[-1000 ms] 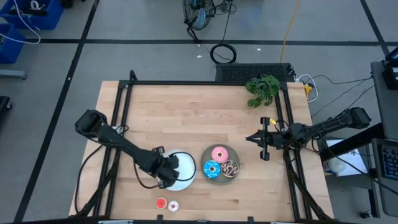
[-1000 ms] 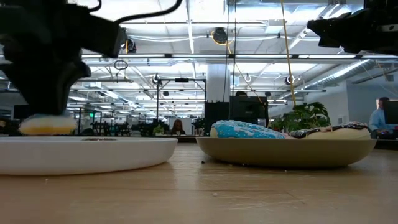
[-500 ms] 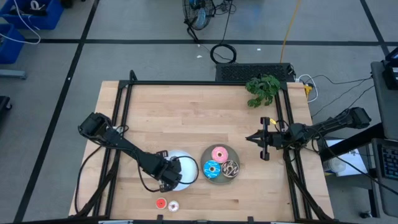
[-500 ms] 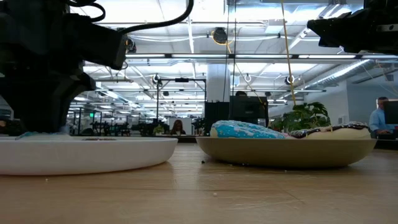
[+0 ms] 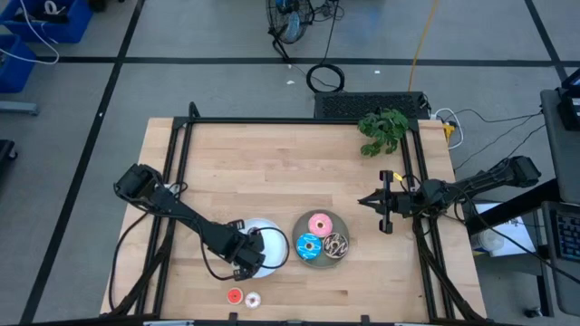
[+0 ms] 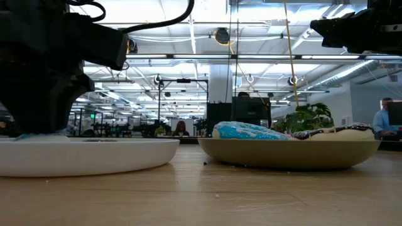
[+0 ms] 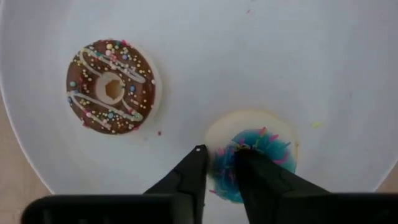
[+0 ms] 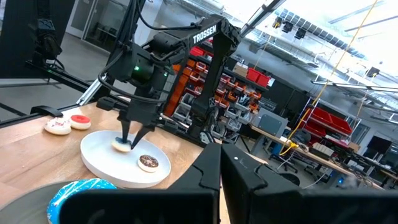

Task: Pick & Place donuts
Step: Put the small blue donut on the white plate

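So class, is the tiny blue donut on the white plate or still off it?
On it. The tiny blue donut lies flat on the white plate, beside the tiny brown donut, with the left tool straddling it.

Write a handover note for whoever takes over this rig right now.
Left pincer: down at the tiny blue donut on the white plate; grip unclear.
Right pincer: shut, waiting at the table's right edge.
Done: tiny brown donut on the white plate; pink donut, blue sprinkled donut and dark drizzled donut on the grey plate.
Left: tiny red donut and tiny white donut, both on the bare table.
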Controlling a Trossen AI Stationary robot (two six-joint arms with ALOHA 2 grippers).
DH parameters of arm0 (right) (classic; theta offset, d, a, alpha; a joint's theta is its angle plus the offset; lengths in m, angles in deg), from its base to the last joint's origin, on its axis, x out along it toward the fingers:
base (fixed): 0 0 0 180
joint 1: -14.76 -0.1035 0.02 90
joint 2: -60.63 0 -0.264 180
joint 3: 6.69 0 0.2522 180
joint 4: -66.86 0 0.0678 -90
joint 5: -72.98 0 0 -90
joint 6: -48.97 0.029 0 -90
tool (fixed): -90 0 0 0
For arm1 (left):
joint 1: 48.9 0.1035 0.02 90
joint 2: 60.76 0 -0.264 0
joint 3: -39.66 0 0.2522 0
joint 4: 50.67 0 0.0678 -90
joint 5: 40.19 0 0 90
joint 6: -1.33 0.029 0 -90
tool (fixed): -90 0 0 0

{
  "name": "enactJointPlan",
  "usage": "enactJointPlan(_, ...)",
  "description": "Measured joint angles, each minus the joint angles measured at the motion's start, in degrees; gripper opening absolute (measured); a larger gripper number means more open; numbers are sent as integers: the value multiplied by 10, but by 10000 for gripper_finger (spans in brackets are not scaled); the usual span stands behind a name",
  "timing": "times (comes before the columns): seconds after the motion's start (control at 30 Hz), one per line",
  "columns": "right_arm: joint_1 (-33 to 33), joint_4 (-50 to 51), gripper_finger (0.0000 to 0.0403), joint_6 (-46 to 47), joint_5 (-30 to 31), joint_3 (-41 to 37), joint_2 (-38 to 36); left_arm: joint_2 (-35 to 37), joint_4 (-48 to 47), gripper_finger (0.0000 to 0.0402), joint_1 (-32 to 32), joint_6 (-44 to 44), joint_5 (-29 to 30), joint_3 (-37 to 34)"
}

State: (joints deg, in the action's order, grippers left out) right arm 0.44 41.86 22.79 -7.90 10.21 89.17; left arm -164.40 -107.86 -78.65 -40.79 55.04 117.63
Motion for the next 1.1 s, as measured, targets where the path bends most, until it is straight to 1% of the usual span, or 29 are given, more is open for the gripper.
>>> enactJointPlan(0.1, 0, 0, 0, -1, 0, 0, 0, 0, 0, 120, 0, -4, -1, 0)
enactJointPlan(0.3, 0, -1, 0, -11, 0, 0, 0, 0, -1, 205, 2, -39, -15, 0)
enactJointPlan(0.43, 0, -2, 0, -17, 0, 0, 0, 0, -3, 239, 6, -57, -18, 0)
enactJointPlan(0.57, 0, -2, 0, -18, 0, 0, 0, 1, -18, 247, 14, -56, -26, 0)
enactJointPlan(0.8, 0, -2, 0, -32, 0, 0, 0, 27, -89, 248, 38, -62, -53, 1)
enactJointPlan(0.87, 0, -3, 0, -32, 0, 0, 0, 35, -92, 248, 42, -68, -45, 1)
enactJointPlan(1.0, 0, -3, 0, -32, 0, 0, 0, 44, -91, 248, 44, -75, -8, 1)
enactJointPlan(1.1, 0, -3, 0, -32, 0, 0, 0, 44, -91, 249, 41, -75, -2, 1)
